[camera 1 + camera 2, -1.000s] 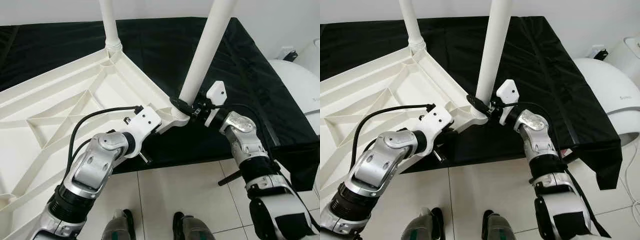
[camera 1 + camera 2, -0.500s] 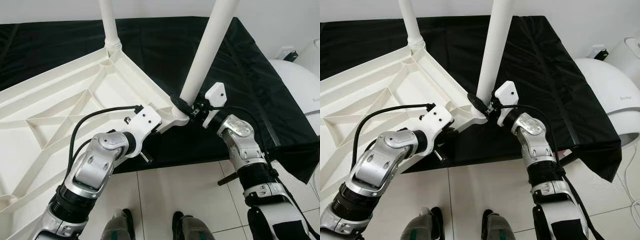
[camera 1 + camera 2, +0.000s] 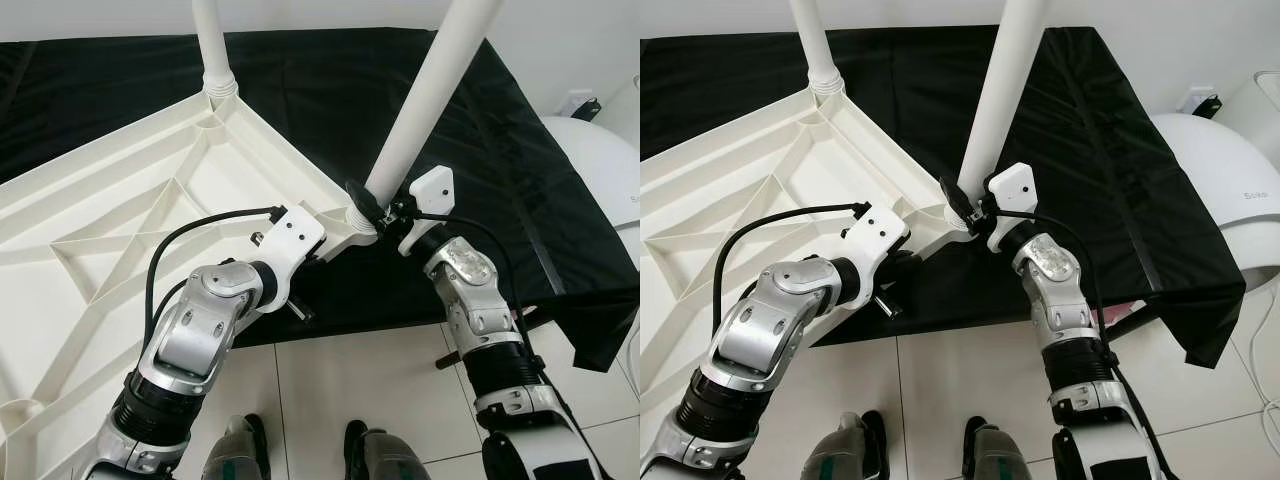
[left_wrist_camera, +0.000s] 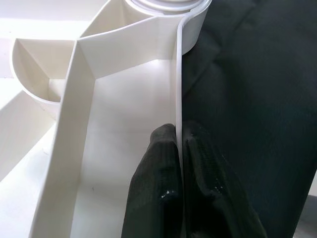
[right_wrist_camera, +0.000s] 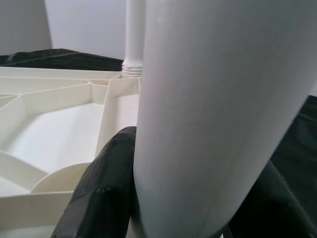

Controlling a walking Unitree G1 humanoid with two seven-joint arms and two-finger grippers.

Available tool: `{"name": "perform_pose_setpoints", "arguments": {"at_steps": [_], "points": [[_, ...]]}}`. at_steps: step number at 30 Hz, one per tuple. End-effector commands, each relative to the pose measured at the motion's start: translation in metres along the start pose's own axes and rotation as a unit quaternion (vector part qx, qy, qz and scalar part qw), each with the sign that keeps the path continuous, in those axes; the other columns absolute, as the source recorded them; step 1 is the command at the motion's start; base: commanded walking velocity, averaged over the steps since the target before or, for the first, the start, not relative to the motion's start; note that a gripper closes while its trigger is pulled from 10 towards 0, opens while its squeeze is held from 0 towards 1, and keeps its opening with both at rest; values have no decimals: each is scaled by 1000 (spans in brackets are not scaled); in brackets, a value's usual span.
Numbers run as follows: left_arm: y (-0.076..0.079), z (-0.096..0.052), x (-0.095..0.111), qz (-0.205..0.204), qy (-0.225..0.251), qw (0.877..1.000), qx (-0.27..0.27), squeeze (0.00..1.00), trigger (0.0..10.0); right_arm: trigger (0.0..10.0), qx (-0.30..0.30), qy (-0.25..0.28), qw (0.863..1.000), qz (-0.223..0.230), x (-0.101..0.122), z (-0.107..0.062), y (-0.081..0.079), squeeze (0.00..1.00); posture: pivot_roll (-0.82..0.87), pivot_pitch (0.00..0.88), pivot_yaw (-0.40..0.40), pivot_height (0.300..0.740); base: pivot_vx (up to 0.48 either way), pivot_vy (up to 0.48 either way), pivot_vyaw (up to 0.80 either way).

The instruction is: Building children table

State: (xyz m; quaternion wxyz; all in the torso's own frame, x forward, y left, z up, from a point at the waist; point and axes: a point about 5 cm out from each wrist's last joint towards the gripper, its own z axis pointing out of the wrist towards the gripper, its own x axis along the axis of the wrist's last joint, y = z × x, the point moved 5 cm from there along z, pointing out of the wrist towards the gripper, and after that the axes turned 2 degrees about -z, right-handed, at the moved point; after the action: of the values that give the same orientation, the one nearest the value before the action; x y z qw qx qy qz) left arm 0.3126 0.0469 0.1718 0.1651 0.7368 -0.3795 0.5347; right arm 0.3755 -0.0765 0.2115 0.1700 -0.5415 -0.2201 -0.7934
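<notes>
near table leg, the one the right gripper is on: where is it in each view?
Left eye view: table leg slants from top right down to the tabletop corner, right gripper at its base.
Right eye view: same leg, upper centre.
Left wrist view: just its threaded base at the top edge.
Right wrist view: broad white column between the fingers.
Shared landmark: the far leg.

Two arms of rounded, polished silver shells are seen, joined by ribbed black collars at the forearms. On the left arm [image 3: 195, 335] a black cable is looped from the elbow to a flat white wrist block with small dark screw holes. A like white block is carried at the right arm [image 3: 470, 300]. Each end effector is made of matte black fingers [image 4: 158, 198]. Grey-green feet [image 3: 235, 455] are visible below.
</notes>
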Motion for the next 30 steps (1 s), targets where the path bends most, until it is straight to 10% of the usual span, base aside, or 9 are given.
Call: {"name": "perform_pose_setpoints", "arguments": {"at_steps": [1, 30], "points": [[0, 3, 20, 6, 43, 998, 52, 0, 10000, 10000, 14, -65, 997, 34, -34, -8, -22, 0, -82, 239, -41, 740, 0, 0, 0], [-1, 7, 29, -15, 58, 995, 74, 0, 10000, 10000, -23, -88, 995, 31, -29, 23, -34, 0, -75, 217, -51, 740, 0, 0, 0]]}}
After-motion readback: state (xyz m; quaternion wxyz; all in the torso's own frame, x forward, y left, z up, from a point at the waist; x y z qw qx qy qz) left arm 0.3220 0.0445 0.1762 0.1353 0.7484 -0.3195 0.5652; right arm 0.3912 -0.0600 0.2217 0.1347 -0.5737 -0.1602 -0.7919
